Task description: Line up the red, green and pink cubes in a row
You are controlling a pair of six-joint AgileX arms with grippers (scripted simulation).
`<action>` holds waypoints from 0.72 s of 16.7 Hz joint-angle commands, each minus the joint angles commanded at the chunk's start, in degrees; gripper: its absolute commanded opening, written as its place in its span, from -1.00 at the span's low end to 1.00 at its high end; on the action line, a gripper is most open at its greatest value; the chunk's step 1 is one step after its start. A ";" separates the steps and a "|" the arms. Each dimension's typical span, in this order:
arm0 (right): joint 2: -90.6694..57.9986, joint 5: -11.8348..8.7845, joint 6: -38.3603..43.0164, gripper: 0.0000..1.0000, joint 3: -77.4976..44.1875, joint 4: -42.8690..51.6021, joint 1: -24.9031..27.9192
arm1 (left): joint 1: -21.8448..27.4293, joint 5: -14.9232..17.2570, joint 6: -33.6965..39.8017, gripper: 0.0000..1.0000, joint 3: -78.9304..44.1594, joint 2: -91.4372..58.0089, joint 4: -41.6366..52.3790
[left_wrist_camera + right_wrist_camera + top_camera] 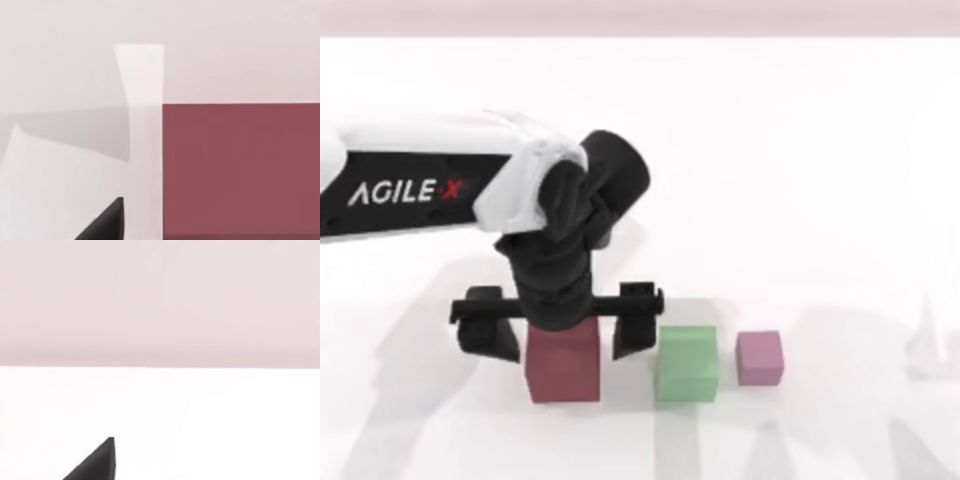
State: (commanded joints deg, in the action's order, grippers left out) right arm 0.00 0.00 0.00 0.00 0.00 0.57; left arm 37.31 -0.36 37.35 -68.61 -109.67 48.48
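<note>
The dark red cube (563, 368) lies near the table's front, left of centre. The light green cube (688, 363) sits just to its right, and the small pink cube (759, 357) is right of that, all three in one row with small gaps. My left gripper (560, 335) hangs open over the red cube, one finger on each side and clear of its faces. In the left wrist view the red cube (240, 170) fills the lower right beside one dark fingertip (107, 225), with a gap between them. My right arm is outside the top view; one of its fingertips (100, 465) shows over bare table.
The white table (800, 150) stretches behind and to the right of the cubes. The left arm's white link (410, 190) reaches in from the left edge. Grey shadows fall across the front of the table.
</note>
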 joint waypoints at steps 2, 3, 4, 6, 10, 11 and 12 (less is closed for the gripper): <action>0.00 0.00 0.00 1.00 0.00 0.00 0.00 | 0.00 0.00 0.00 1.00 0.00 0.00 0.00; 0.00 0.00 0.00 1.00 0.00 0.00 0.00 | 0.00 0.00 0.00 1.00 0.00 0.00 0.00; 0.00 0.00 0.00 1.00 0.00 0.00 0.00 | -0.05 0.00 0.00 1.00 -0.01 0.04 0.01; 0.00 0.00 0.00 1.00 0.00 0.00 0.00 | -0.01 -0.01 -0.01 1.00 -0.83 0.32 1.00; 0.00 0.00 0.00 1.00 0.00 0.00 0.00 | -0.51 0.01 0.24 1.00 -5.82 2.75 9.15; 0.00 0.00 0.00 1.00 0.00 0.00 0.00 | -0.65 0.00 0.28 1.00 -7.20 3.52 11.44; 0.00 0.00 0.00 1.00 0.00 0.00 0.00 | -0.80 -0.01 0.30 1.00 -8.43 4.24 13.26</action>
State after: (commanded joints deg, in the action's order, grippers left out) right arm 0.00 0.00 0.00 0.00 0.00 0.57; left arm 36.51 -0.37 37.65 -77.04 -105.43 61.74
